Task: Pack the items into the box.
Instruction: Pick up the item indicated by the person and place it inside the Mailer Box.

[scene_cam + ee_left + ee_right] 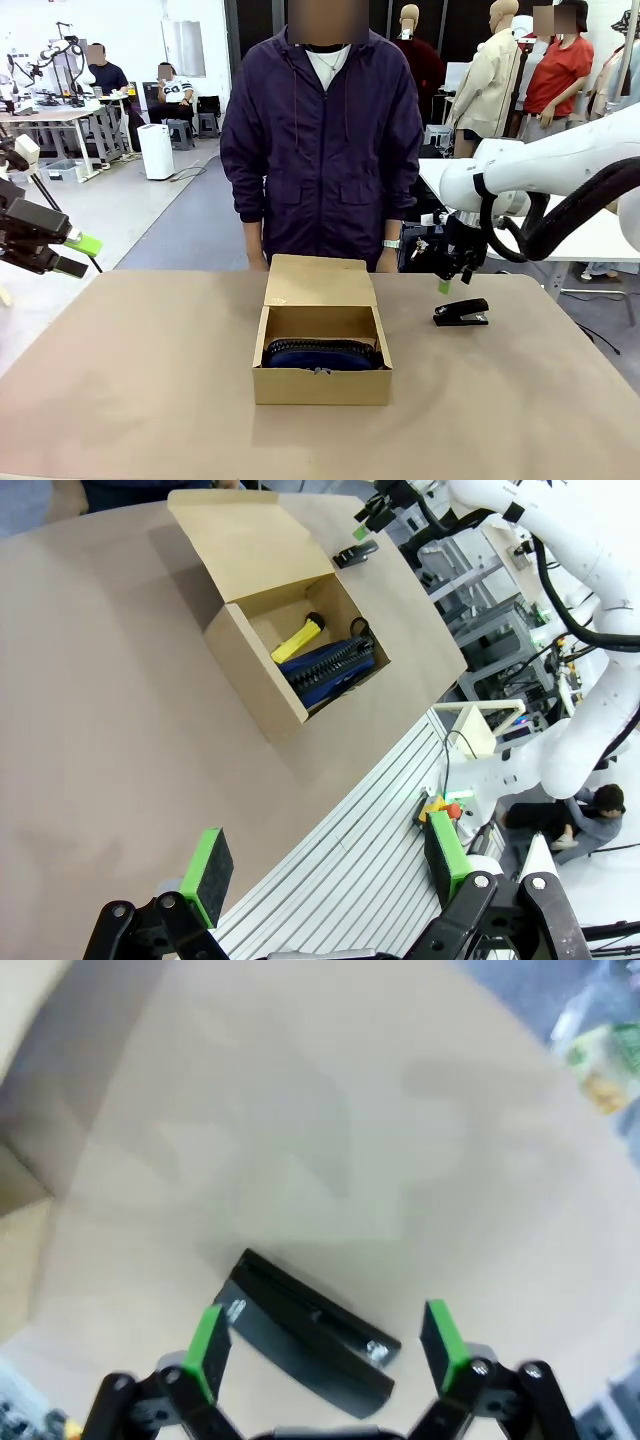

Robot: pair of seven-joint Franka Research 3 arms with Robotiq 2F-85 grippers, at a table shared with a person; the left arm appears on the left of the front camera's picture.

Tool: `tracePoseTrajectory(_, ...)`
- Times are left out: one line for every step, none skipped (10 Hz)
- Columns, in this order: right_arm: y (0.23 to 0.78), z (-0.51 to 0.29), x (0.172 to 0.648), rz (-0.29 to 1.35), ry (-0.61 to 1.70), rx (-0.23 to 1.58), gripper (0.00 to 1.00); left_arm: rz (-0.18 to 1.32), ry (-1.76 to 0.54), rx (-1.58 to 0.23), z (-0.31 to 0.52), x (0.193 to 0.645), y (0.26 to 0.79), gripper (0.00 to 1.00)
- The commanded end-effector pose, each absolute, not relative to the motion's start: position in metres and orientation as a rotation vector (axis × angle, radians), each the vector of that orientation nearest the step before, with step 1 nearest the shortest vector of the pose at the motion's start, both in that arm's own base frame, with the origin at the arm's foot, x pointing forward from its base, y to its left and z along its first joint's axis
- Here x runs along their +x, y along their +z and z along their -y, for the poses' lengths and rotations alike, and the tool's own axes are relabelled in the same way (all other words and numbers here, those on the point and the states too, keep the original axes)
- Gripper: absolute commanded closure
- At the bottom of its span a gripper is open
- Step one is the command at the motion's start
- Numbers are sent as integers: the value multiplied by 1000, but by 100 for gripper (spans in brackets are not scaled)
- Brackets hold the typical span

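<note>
The brown cardboard box [320, 385] stands open mid-table, its lid flap folded back toward the person. Inside lie the navy pouch [322, 355] and, in the left wrist view, the yellow-and-black utility knife [298, 640] beside the pouch [330, 668]. The black stapler [461, 313] rests on the table right of the box. My right gripper [453, 280] hangs open just above it; in the right wrist view the stapler [310, 1335] lies between the green pads [443, 1345], untouched. My left gripper [80, 256] is open and holds nothing, out past the table's left edge.
A person in a dark purple jacket [322, 150] stands at the far edge, directly behind the box. A ribbed metal rail [380, 850] runs below the table's near edge. The tan tabletop [130, 380] lies bare to the left of and in front of the box.
</note>
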State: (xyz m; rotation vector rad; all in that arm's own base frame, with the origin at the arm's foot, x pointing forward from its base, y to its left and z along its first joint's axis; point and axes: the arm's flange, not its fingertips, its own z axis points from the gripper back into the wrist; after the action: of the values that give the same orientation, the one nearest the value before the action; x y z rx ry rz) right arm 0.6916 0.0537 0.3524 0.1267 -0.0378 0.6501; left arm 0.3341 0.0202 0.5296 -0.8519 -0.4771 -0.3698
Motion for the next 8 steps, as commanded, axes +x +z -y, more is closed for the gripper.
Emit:
tracePoseTrajectory(354,-51,690,99,1116,128,0,471,-377,-851,-22,333,530,0)
tracePoseTrajectory(357,-50,680,127,1347,143,0,471,-377,-851,-22,333,530,0)
tracePoseTrajectory(362,-47,673,130,1453,136,0,471,-377,-851,-22,333,530,0)
tracePoseTrajectory(363,-46,666,107,1524,62,0,471,-377,-851,-22,333,530,0)
tracePoseTrajectory(364,-48,659,75,1578,48,0,471,-377,-851,-22,333,530,0)
tracePoseTrajectory(364,-50,656,58,1548,-4,0,471,-377,-851,-22,333,530,0)
tracePoseTrajectory(364,-56,677,65,1458,76,0,471,-377,-851,-22,333,530,0)
tracePoseTrajectory(364,-56,677,65,1458,76,0,471,-377,-851,-22,333,530,0)
